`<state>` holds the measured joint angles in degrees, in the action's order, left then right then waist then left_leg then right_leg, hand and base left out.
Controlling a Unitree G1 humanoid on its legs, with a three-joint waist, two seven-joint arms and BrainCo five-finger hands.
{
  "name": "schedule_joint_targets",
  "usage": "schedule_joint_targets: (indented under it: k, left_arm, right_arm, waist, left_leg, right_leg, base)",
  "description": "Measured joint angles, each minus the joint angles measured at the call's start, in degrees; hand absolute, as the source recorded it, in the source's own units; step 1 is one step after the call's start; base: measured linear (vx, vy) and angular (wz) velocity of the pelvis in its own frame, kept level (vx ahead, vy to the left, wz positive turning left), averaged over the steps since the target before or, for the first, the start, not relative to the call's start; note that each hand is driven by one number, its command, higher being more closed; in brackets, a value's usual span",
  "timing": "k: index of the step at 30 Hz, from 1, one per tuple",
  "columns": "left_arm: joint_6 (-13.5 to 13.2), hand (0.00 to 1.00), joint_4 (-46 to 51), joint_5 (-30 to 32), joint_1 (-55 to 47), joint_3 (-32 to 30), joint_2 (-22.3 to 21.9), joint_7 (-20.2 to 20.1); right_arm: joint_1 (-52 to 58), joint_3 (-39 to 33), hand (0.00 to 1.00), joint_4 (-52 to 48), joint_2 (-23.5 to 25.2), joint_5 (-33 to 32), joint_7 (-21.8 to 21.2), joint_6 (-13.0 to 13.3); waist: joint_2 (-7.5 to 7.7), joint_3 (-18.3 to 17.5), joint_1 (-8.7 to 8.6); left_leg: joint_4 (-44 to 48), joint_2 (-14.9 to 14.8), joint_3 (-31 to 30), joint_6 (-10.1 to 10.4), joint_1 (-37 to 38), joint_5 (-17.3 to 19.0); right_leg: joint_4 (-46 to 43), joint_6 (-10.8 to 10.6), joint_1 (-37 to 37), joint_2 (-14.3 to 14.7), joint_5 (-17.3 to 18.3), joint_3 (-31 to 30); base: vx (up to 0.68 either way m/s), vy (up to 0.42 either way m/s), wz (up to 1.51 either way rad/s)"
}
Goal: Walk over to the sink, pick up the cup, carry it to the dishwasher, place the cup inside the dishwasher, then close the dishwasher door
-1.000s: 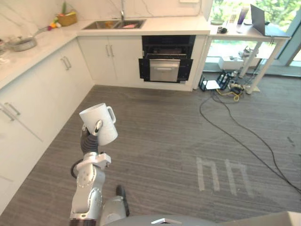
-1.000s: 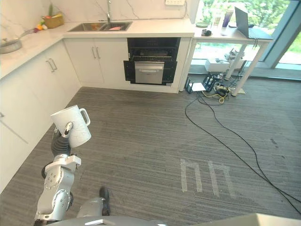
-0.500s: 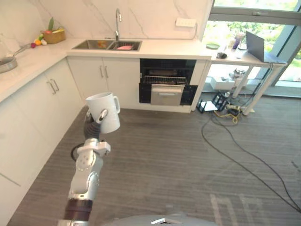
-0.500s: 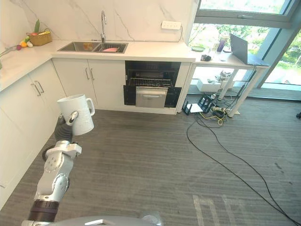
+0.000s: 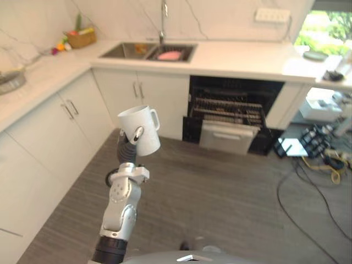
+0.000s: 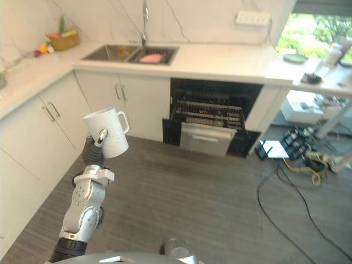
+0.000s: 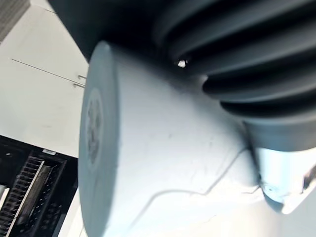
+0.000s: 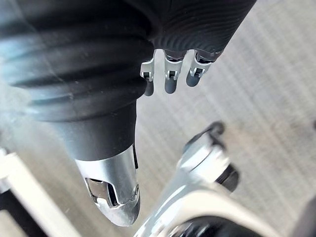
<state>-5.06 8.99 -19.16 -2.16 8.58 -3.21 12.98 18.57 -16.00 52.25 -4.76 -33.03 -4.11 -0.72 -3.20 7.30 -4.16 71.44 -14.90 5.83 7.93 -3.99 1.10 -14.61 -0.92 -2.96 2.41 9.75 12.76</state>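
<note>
A white cup (image 5: 141, 127) with a handle is held upright at chest height, with my left hand (image 5: 136, 135) shut on it. The thumb lies across its side, and the cup's wall (image 7: 163, 163) runs close along the hand in the left wrist view. Ahead and to the right stands the black dishwasher (image 5: 234, 107), its racks showing and its silver door (image 5: 226, 137) swung down in front. The sink (image 5: 147, 50) is set in the counter behind the cup, below a tap. My right hand (image 8: 170, 79) hangs over the grey floor, its fingers relaxed and holding nothing.
White cabinets (image 5: 49, 137) run along the left under a marble counter with a fruit basket (image 5: 81, 37) and a pan (image 5: 10, 81). A pink thing (image 5: 169, 55) lies in the sink. Boxes and cables (image 5: 319, 159) clutter the floor at the right.
The camera has come closer to the counter, so the dishwasher and sink look larger and nearer. The cup stays in my left hand, held the same way.
</note>
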Motion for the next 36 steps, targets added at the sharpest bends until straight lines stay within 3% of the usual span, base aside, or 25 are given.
schedule_joint_targets:
  k: [1,2,3,5,7,8,10,11,12,14,15,16,19,20,21,23,25,26,27,28,29,30,33,35,36]
  left_arm:
    - [0.1,1.0,2.1,0.0,-0.7,-0.7,0.0,-0.2]
    - [0.1,1.0,3.2,-0.1,-0.9,-1.4,0.0,-0.4]
    - [-0.2,1.0,4.2,-0.2,-0.9,-2.2,0.2,-0.8]
    - [-0.2,1.0,3.9,-0.5,-1.3,-3.0,1.7,-0.8]
    - [-0.2,1.0,3.3,-0.3,-1.9,-2.3,2.6,-0.9]
    - [-0.2,1.0,2.9,-0.4,-1.8,-1.8,2.6,-0.9]
    - [-0.1,1.0,0.6,-0.4,-0.8,-1.2,2.6,-1.4]
    - [-0.1,1.0,-1.4,-0.4,0.2,-1.2,2.6,-2.1]
    - [-0.1,1.0,-1.9,-0.4,0.5,-1.3,2.8,-2.2]
    - [0.3,1.0,-3.6,-0.4,1.0,-2.0,5.2,-2.0]
    - [0.9,1.0,-5.1,-0.5,1.8,-1.7,5.8,-2.1]
    - [1.1,1.0,-5.8,-0.5,2.1,-1.4,5.9,-2.1]
    - [1.6,1.0,-7.6,-0.9,4.3,-0.3,5.9,-2.1]
    - [1.8,1.0,-7.8,-0.8,4.5,-0.5,5.9,-2.0]
    - [1.9,1.0,-8.4,-0.9,4.3,-0.7,6.0,-1.5]
    - [1.7,1.0,-8.9,-1.0,4.6,-1.1,6.2,-1.2]
    - [1.1,1.0,-9.7,-1.0,4.6,-2.0,6.7,-1.2]
    - [1.1,1.0,-10.1,-1.0,4.5,-1.9,6.7,-1.2]
    - [1.1,1.0,-10.1,-0.8,4.3,-2.0,6.9,-1.2]
    - [1.1,1.0,-10.0,-0.7,4.2,-1.9,7.2,-1.2]
    - [1.1,1.0,-10.0,-0.7,4.0,-1.8,7.1,-1.2]
    - [1.2,1.0,-10.0,-0.6,3.2,-1.7,6.2,-0.8]
    - [0.9,1.0,-9.4,-0.3,3.3,-0.4,3.9,-0.7]
    - [0.9,1.0,-9.2,0.6,3.3,0.3,3.3,-0.6]
    - [0.9,1.0,-8.3,1.3,3.0,0.4,2.9,0.0]
  right_arm:
    - [-0.7,0.3,0.0,-0.8,-0.7,-0.5,-0.3,0.9]
    - [-1.5,0.4,0.0,-1.5,-0.9,-0.8,-0.4,1.2]
    - [-4.3,1.7,0.0,-2.1,-1.1,-1.5,-0.7,2.3]
    - [-9.3,5.1,0.0,-1.8,-1.7,-1.5,-0.9,2.9]
    - [-14.7,8.7,0.0,-1.8,-2.3,-1.5,-0.9,3.6]
    - [-15.3,9.0,0.0,-1.8,-2.4,-1.6,-0.9,3.7]
    - [-16.1,8.3,0.0,-0.6,-2.5,-2.7,-1.1,4.4]
    - [-15.9,8.0,0.0,0.6,-3.2,-3.1,-1.0,4.3]
    - [-14.8,8.0,0.0,0.8,-3.9,-3.9,-1.0,4.2]
    - [-14.2,8.2,0.0,2.6,-2.0,-4.9,-0.9,3.8]
    - [-13.6,7.7,0.0,3.3,-1.0,-5.0,-0.4,2.9]
    - [-12.9,7.4,0.0,3.3,-0.5,-5.0,-0.3,2.7]
    - [-10.9,6.8,0.0,3.3,1.0,-4.7,0.0,2.8]
    - [-10.8,6.9,0.0,3.3,1.4,-3.9,0.7,3.0]
    - [-10.5,7.1,0.0,2.6,0.5,-2.3,1.0,3.6]
    - [-10.4,9.2,0.0,2.4,-0.3,-1.3,0.9,4.2]
    - [-10.2,9.2,0.0,-0.2,0.3,-1.0,1.0,3.9]
    - [-10.1,9.2,0.0,-0.7,0.4,-0.7,1.1,3.7]
    - [-9.3,9.1,0.0,-1.5,0.8,-0.2,1.5,2.9]
    - [-8.5,9.3,0.0,-1.6,1.1,0.0,1.8,2.4]
    - [-7.8,10.0,0.0,-1.6,1.2,0.3,1.9,1.9]
    - [-6.9,10.4,0.0,-1.6,0.6,1.4,1.8,1.5]
    - [-6.4,10.3,0.0,-1.8,-2.5,6.8,1.9,1.8]
    - [-5.7,10.2,0.0,-1.5,-3.0,6.9,2.0,1.6]
    - [-5.8,10.2,0.0,-1.4,-2.5,6.8,2.1,1.6]
  waist:
    - [-0.5,-0.4,1.28]
    - [-0.76,-0.7,1.84]
    - [-0.77,-0.9,2.97]
    - [0.18,-1.2,4.37]
    - [1.36,-1.3,4.91]
    - [1.51,-1.4,4.97]
    - [1.41,-1.3,4.42]
    - [0.65,-1.8,4.0]
    - [0.11,-2.0,4.12]
    - [5.0,-2.7,3.68]
    - [6.01,-2.8,3.52]
    - [6.17,-2.9,3.33]
    - [5.7,-1.6,2.61]
    - [5.08,-0.3,2.44]
    - [3.25,0.0,1.32]
    - [2.78,-2.0,0.79]
    - [2.65,-1.5,0.68]
    - [2.76,-1.4,0.57]
    - [4.01,-1.0,0.39]
    - [6.1,-0.5,0.28]
    - [7.08,-0.6,0.26]
    - [6.35,-1.0,0.14]
    - [2.05,-1.5,-0.28]
    - [1.06,-1.9,0.23]
    - [2.15,-1.1,0.38]
  left_leg:
    - [-1.0,-1.5,2.5,-3.0,-3.8,2.7]
    - [-3.8,-2.1,3.9,-4.2,-5.8,4.6]
    - [-13.3,-2.0,6.4,-4.7,-8.1,7.0]
    - [-38.9,1.2,7.4,-4.7,-6.9,7.6]
    - [-62.8,3.9,2.9,-2.0,-6.1,3.0]
    - [-64.1,4.2,2.2,-1.3,-6.3,2.5]
    - [-67.0,5.6,2.8,-2.0,-6.8,-1.6]
    - [-70.5,6.9,3.6,-3.4,-5.3,-6.0]
    - [-72.1,8.0,2.8,-5.6,-2.8,-13.6]
    - [-69.3,12.5,4.9,-6.9,-1.5,-10.8]
    - [-67.2,13.9,5.5,-7.8,-1.0,-8.2]
    - [-66.1,14.4,5.7,-8.3,-0.8,-6.9]
    - [-65.1,16.4,7.1,-10.3,5.4,-1.5]
    - [-65.8,16.4,8.0,-10.5,9.1,-0.4]
    - [-66.6,16.0,8.8,-10.4,11.4,1.2]
    - [-67.0,15.2,10.3,-9.8,11.8,3.2]
    - [-67.9,12.9,12.1,-8.7,13.5,4.6]
    - [-68.0,12.5,12.4,-8.2,13.8,4.7]
    - [-67.9,12.5,13.1,-7.4,14.5,5.4]
    - [-67.2,13.5,13.1,-7.0,16.0,6.7]
    - [-66.8,14.1,12.9,-6.6,16.8,7.7]
    - [-65.5,13.2,12.4,-5.3,17.6,9.7]
    - [-64.6,9.2,11.6,-3.4,17.4,12.7]
    - [-58.8,7.0,11.5,-1.7,16.8,13.2]
    - [-45.2,4.8,11.0,-1.8,12.2,13.0]
  right_leg:
    - [3.1,-0.1,-3.6,0.9,0.3,-0.1]
    - [4.8,-0.2,-4.9,1.3,0.3,-0.2]
    - [6.9,-0.7,-6.3,1.4,0.1,-1.2]
    - [9.0,-0.6,-7.3,0.4,-0.3,-3.7]
    - [9.5,-1.7,-8.2,-1.3,0.8,-7.4]
    - [9.5,-2.1,-8.4,-1.7,1.1,-7.8]
    - [9.5,-4.3,-10.6,-3.1,2.6,-8.7]
    - [8.7,-5.4,-12.2,-3.9,4.3,-9.0]
    - [6.1,-5.6,-13.0,-4.6,7.5,-9.5]
    - [1.4,-5.5,-12.6,-10.1,9.4,-9.4]
    - [-2.4,-5.7,-11.8,-11.9,7.8,-9.3]
    - [-4.9,-5.5,-11.1,-12.6,6.8,-9.1]
    - [-29.3,-4.0,-2.9,-16.9,-1.0,-7.7]
    - [-36.3,-2.8,-0.4,-18.3,-0.4,-6.6]
    - [-38.9,-1.1,2.5,-18.6,1.6,-3.6]
    - [-32.2,-2.0,7.9,-16.5,4.6,0.4]
    - [-12.9,-1.9,11.7,-9.8,3.1,3.6]
    - [-8.3,-2.0,12.2,-8.4,0.9,3.9]
    - [0.4,-2.1,12.0,-7.2,-5.3,4.0]
    - [3.1,-1.3,12.0,-8.0,-11.5,3.6]
    - [3.0,0.0,11.7,-8.7,-14.2,3.3]
    - [1.8,3.7,11.2,-8.2,-14.3,3.8]
    - [0.3,4.1,11.2,-5.1,-8.9,5.4]
    - [-1.4,4.8,10.5,-3.7,-5.6,6.1]
    - [-1.6,5.2,8.4,-3.7,-4.1,6.0]
  base:
    - [0.43,-0.205,-0.02]
    - [0.4,-0.17,-0.21]
    - [0.4,-0.086,-0.53]
    - [0.45,-0.058,-0.73]
    - [0.52,0.034,-0.72]
    - [0.5,0.093,-0.5]
    - [0.45,0.157,-0.17]
    - [0.57,0.289,-0.22]
    - [0.56,0.309,-0.35]
    - [0.51,0.243,-0.3]
    - [0.47,0.213,-0.05]
    - [0.44,0.238,0.0]
    - [0.38,0.231,-0.18]
    - [0.25,0.208,-0.41]
    - [0.25,0.216,-0.42]
    - [0.18,0.101,-0.45]
    - [0.24,-0.036,-0.54]
    - [0.23,-0.063,-0.26]
    - [0.29,-0.129,-0.14]
    - [0.27,-0.155,-0.06]
    - [0.37,-0.253,-0.01]
    - [0.34,-0.221,0.1]
    - [0.28,-0.165,0.14]
    - [0.3,-0.161,0.1]
    - [0.3,-0.187,0.03]
